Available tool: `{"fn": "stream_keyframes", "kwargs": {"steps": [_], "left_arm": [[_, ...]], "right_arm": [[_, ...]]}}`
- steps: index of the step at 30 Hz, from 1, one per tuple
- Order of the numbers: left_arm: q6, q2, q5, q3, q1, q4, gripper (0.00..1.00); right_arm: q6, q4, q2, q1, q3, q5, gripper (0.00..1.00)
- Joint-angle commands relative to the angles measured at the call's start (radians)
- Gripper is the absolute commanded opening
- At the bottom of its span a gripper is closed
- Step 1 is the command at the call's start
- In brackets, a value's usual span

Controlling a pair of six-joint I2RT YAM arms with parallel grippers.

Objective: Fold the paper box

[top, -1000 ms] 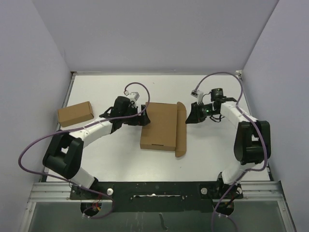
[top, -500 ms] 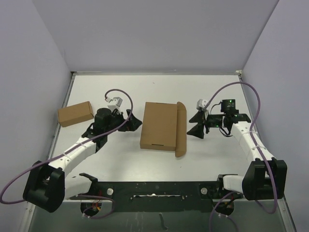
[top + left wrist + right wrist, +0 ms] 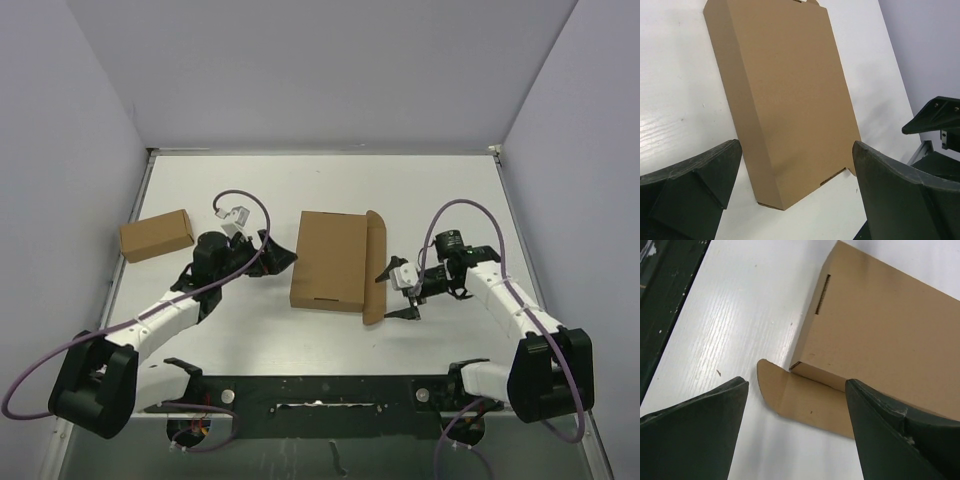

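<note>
The paper box (image 3: 330, 260) lies flat and closed in the middle of the white table, a plain brown mailer with a long flap (image 3: 375, 268) sticking out along its right side. The left wrist view shows the paper box (image 3: 785, 95) ahead of the jaws, with a small slit (image 3: 832, 177) near its closest corner. My left gripper (image 3: 277, 257) stands open just left of the box, apart from it. My right gripper (image 3: 397, 290) is open beside the flap's near end, touching nothing. In the right wrist view the flap (image 3: 810, 402) lies on the table between the spread jaws.
A much smaller brown cardboard box (image 3: 156, 236) lies at the table's left edge. The black mounting rail (image 3: 320, 392) runs along the near edge. Grey walls close in the table at the back and both sides.
My right gripper has opened and swung down from the box's upper right to the flap's near end. My left gripper has risen a little beside the box's left edge.
</note>
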Motion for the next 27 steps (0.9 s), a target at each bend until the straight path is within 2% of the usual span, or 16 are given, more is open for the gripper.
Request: {"fn": "stream_keyframes", "kwargs": {"steps": [1, 8, 13, 19, 23, 27], "left_arm": [[-0.031, 0.021, 0.023, -0.014, -0.005, 0.098, 0.93], [-0.007, 0.056, -0.018, 0.000, -0.049, 0.086, 0.92], [0.029, 0.089, -0.077, 0.010, -0.100, 0.076, 0.92], [0.038, 0.140, -0.105, 0.024, -0.119, 0.076, 0.92], [0.045, 0.163, -0.119, 0.031, -0.128, 0.077, 0.87], [0.049, 0.184, -0.127, 0.039, -0.134, 0.072, 0.86]], "right_arm": [[-0.103, 0.027, -0.033, 0.060, -0.033, 0.089, 0.80], [-0.109, 0.088, -0.022, 0.180, -0.091, 0.230, 0.77], [-0.067, 0.140, 0.019, 0.244, -0.100, 0.327, 0.67], [-0.036, 0.199, 0.047, 0.298, -0.119, 0.392, 0.60], [-0.010, 0.231, 0.070, 0.335, -0.122, 0.422, 0.55], [0.010, 0.251, 0.093, 0.366, -0.122, 0.448, 0.50]]}}
